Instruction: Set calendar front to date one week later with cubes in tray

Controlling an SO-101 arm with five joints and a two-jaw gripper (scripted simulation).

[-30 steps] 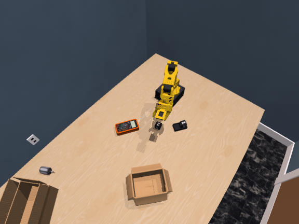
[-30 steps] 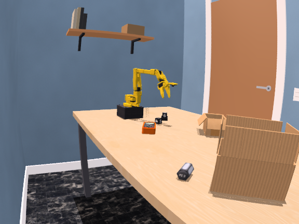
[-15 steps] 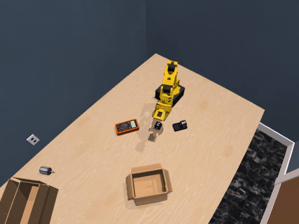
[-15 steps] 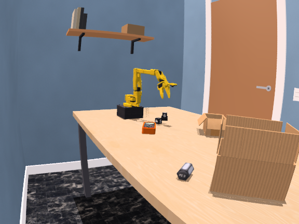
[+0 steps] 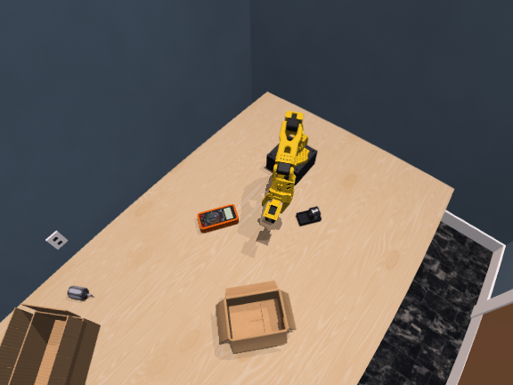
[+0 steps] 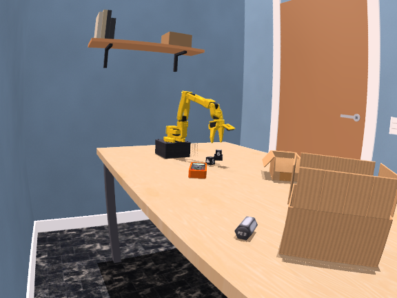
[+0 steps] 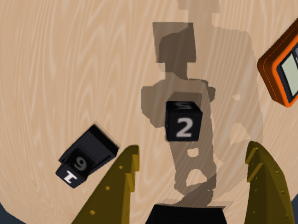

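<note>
A white "2" faces up toward the camera from a loose black cube (image 7: 183,121) (image 6: 210,161) on the pale wood counter (image 5: 178,267) (image 6: 207,200) (image 7: 60,60), below the parted fingers of the yellow robot's hand (image 5: 270,220) (image 6: 216,141) (image 7: 192,147). The hand hovers, moderately wide and holding nothing, above the loose cube, not touching it. From the side, that cube shows a "5".

Near it, a second black cube (image 5: 314,212) (image 6: 218,152) (image 7: 75,169), bearing a "6" and a "1", sits at one end of a small black tray (image 5: 305,218) (image 7: 95,142); whether it lies fully flat cannot be told. An orange-cased multimeter (image 5: 214,217) (image 6: 198,170) (image 7: 270,75) with a pale display lies on the loose cube's other side.

Farther out, "PZ 2" is lettered on the end of a dark grey hexagonal bit (image 5: 78,292) (image 6: 246,227). A small open cardboard box (image 5: 260,343) (image 6: 284,176) shows its brown floor; a larger ribbed cardboard box (image 5: 85,348) (image 6: 338,234) stands open-flapped, its contents only partly visible.

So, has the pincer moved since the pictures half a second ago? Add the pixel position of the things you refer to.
Yes: the pincer (image 5: 270,219) (image 6: 216,141) (image 7: 192,146) sits farther out from the black base (image 5: 273,165) (image 6: 172,150) from above, and lower against it in the exterior view.
</note>
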